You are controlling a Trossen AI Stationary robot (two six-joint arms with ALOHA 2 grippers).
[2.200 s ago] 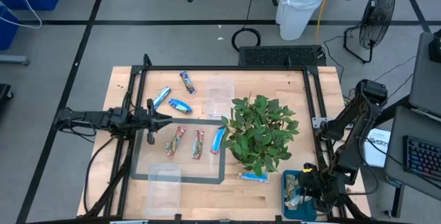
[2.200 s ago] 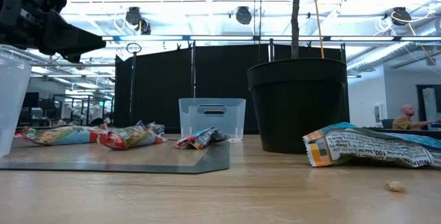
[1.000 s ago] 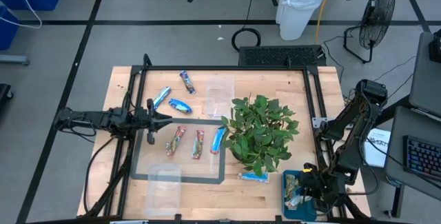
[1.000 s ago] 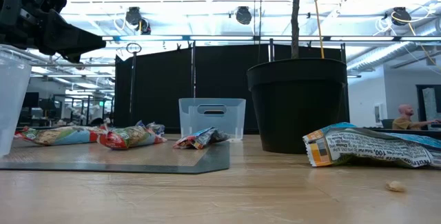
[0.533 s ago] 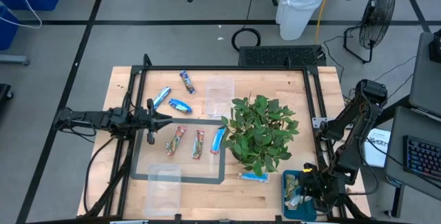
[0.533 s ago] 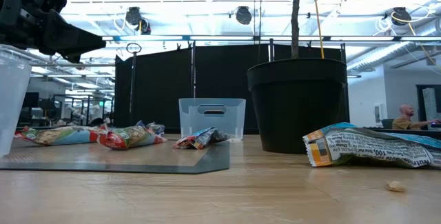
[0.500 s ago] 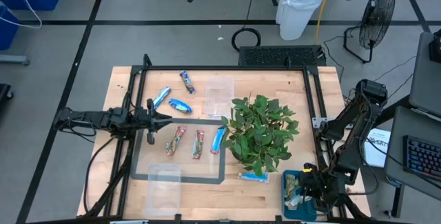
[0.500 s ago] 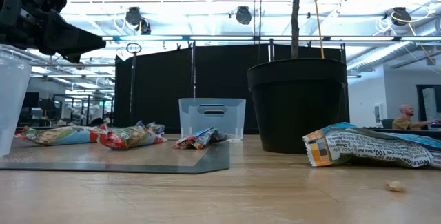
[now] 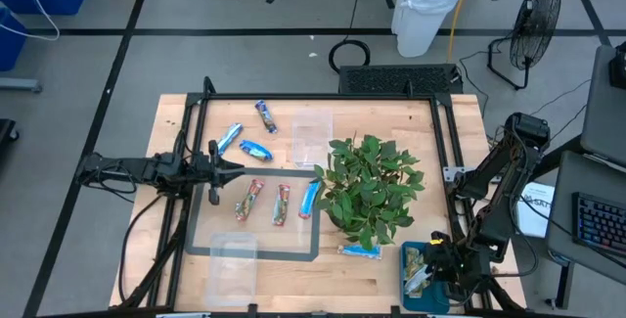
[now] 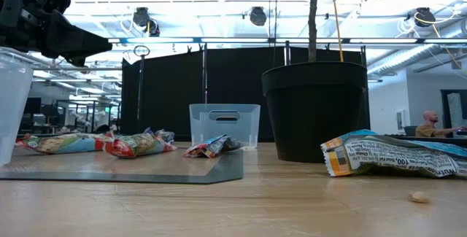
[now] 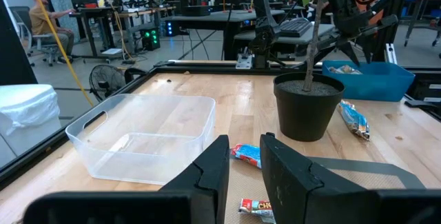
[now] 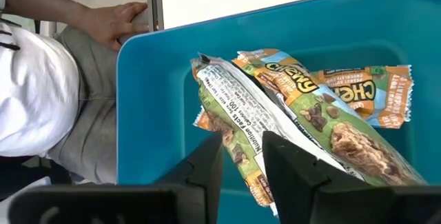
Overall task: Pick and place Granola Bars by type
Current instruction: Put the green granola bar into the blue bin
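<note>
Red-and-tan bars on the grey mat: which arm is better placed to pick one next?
Left. The left gripper hovers at the mat's edge beside the red-and-tan bars, while the right gripper is over the teal tray to the right of the plant.

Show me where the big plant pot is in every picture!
High view: the plant pot is hidden mostly under its leaves, right of the table's middle.
Low view: the plant pot stands right of centre.
Left wrist view: the plant pot stands beyond the fingers.
Right wrist view: not in it.
Shared landmark: the clear tub.
</note>
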